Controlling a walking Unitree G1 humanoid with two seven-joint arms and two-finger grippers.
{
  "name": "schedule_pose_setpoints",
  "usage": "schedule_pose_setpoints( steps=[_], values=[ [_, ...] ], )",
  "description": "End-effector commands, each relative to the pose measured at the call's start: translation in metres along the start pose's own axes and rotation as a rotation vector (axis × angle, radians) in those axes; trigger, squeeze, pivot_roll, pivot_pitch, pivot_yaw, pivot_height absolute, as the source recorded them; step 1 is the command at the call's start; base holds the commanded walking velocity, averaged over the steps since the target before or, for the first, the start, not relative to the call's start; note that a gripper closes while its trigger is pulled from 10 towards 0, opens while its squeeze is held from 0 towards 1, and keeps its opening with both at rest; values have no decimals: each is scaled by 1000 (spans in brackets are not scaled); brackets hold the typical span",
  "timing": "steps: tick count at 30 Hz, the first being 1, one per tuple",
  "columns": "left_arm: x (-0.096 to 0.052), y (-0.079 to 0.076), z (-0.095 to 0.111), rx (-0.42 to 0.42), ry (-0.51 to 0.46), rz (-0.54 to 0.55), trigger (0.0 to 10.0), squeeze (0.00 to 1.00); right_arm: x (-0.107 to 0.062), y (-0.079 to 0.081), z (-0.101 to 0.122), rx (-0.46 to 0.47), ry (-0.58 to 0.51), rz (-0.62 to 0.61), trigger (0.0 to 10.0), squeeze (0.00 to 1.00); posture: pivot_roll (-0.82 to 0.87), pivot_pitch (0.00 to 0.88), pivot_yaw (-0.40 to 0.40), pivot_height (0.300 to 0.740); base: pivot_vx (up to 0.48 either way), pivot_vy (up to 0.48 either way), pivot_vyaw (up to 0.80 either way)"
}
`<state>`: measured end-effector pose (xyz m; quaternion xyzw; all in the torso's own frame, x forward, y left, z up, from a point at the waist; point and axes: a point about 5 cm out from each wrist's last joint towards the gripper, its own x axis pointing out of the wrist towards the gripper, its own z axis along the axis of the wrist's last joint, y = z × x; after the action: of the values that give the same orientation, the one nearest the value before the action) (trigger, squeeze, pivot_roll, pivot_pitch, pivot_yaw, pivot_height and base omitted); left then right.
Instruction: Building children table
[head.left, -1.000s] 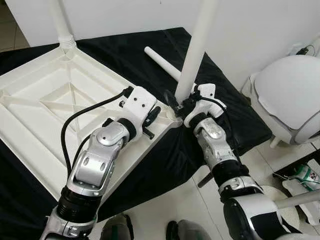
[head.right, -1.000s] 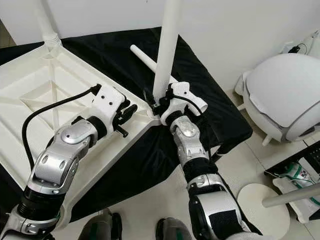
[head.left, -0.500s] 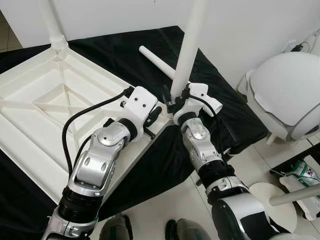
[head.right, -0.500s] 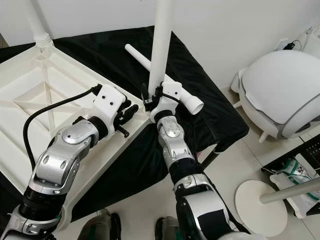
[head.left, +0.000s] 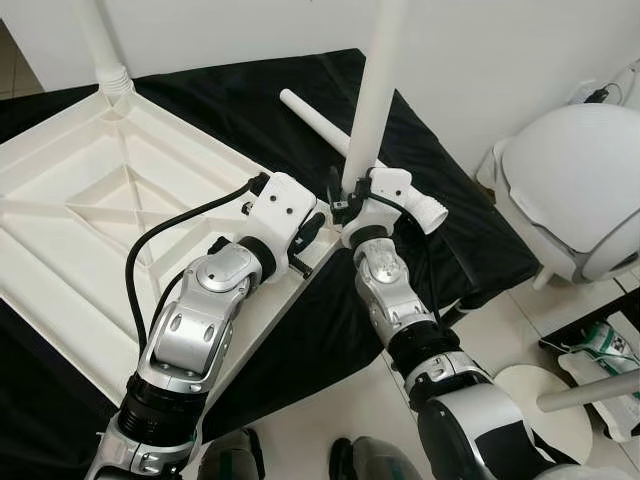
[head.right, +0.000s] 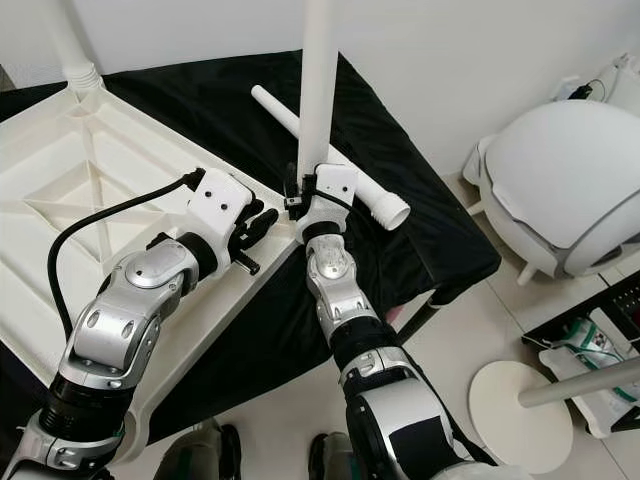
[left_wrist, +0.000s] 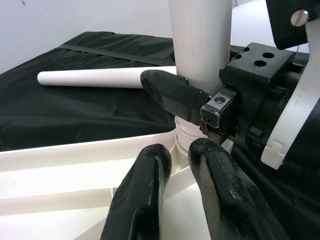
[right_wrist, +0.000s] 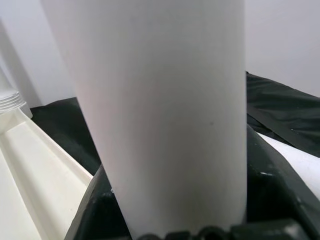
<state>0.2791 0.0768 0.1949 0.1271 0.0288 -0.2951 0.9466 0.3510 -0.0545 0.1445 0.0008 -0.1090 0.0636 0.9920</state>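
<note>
The white table top (head.left: 100, 200) lies upside down on a black cloth (head.left: 250, 90). One leg (head.left: 95, 40) stands in its far corner. At the near right corner stands a second white leg (head.left: 372, 90), almost upright, its threaded foot at the corner socket (left_wrist: 186, 136). My right gripper (head.left: 350, 205) is shut on that leg low down, and its black fingers (right_wrist: 90, 210) hug the tube (right_wrist: 160, 100). My left gripper (head.left: 303, 242) hovers above the table rim beside that corner, its fingers (left_wrist: 145, 200) close together around nothing. A loose leg (head.left: 315, 118) lies on the cloth behind.
To the right stands a rounded white appliance (head.left: 580, 190). On the tiled floor lie a round white base with a pole (head.left: 530, 385) and a packet (head.left: 615, 390). The cloth-covered surface ends near the rounded appliance.
The held leg has come more upright and my right gripper has shifted slightly left toward the corner. The view has shifted a little. My left arm has kept its place.
</note>
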Motion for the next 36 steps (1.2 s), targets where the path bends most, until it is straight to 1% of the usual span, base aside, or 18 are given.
schedule_pose_setpoints(
  steps=[1,2,4,7,11,14,29,30,36],
  values=[
    [-2,2,-1,-4,4,49,10000,0,-16,4,-33,-16,167,-16,10000,0,46,73,-40,740,0,0,0],
    [-2,2,-1,-4,4,49,10000,0,-16,4,-33,-16,167,-16,10000,0,46,73,-40,740,0,0,0],
    [-2,2,-2,-2,5,48,10000,0,-17,-1,-34,-2,166,-65,10000,0,42,72,-33,740,0,0,0],
    [-2,2,-2,-1,5,45,10000,0,-18,-2,-35,16,166,-89,10000,0,40,71,-32,740,0,0,0],
    [-2,2,-2,1,4,44,10000,0,-18,-1,-35,22,168,-94,10000,0,41,71,-32,740,0,0,0],
    [-2,2,-1,0,4,43,10000,0,-17,-3,-34,47,163,-118,10000,0,41,69,-32,740,0,0,0],
    [0,0,-1,0,0,43,10000,0,-11,-5,-23,12,97,-103,10000,0,41,58,-41,740,0,0,0],
    [0,0,-1,0,-1,43,10000,0,-10,-7,-22,7,89,-96,10000,1000,40,52,-43,740,0,0,0],
    [1,-1,-1,0,-4,40,10000,0,-8,-13,-20,21,71,-54,10000,1000,34,42,-46,740,0,0,0]
  ],
)
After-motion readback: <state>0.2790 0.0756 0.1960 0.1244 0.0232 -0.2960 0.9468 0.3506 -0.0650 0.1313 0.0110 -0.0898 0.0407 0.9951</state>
